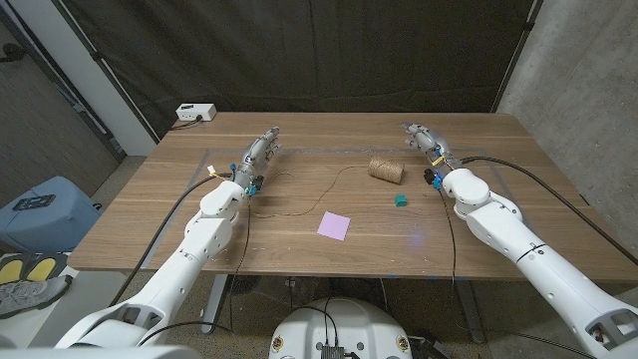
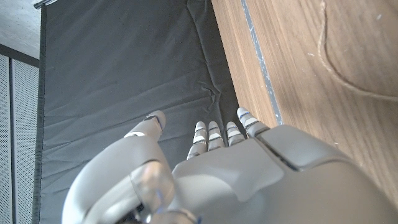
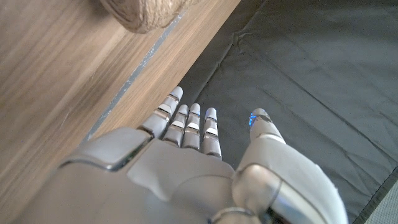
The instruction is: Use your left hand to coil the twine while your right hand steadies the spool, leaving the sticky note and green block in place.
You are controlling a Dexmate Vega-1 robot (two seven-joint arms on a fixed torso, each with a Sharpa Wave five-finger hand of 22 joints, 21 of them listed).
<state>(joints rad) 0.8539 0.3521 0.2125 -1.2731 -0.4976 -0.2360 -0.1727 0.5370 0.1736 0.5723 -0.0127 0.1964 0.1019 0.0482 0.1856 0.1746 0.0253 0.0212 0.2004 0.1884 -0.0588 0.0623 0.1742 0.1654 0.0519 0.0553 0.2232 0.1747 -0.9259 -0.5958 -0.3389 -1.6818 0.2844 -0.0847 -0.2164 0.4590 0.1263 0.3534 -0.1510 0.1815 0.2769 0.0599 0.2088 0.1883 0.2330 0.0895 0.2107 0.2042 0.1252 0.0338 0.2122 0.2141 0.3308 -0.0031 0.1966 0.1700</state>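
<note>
Nothing is gripped yet, so I'd call this the opening step. My left hand (image 1: 261, 155) stands at the table's (image 1: 150, 224) ten o'clock, fingers straight and apart, holding nothing; my right hand (image 1: 423, 139) at two o'clock is likewise empty. The spool (image 1: 387, 171) lies near centre, at seven o'clock of that hand, its twine (image 1: 299, 204) trailing toward my left arm. Sticky note (image 1: 334, 226) and green block (image 1: 401, 200) sit nearby; next, I'd reach right onto the spool without nudging them.

- The wooden table (image 1: 150, 214) carries a twine spool (image 1: 386, 171).
- Loose twine (image 1: 319, 189) trails left of the spool.
- Green block (image 1: 400, 200) sits just nearer than the spool.
- Pink sticky note (image 1: 334, 226) lies nearer, left of the spool.
- White box (image 1: 195, 113) sits at the far corner, well left of the spool.
</note>
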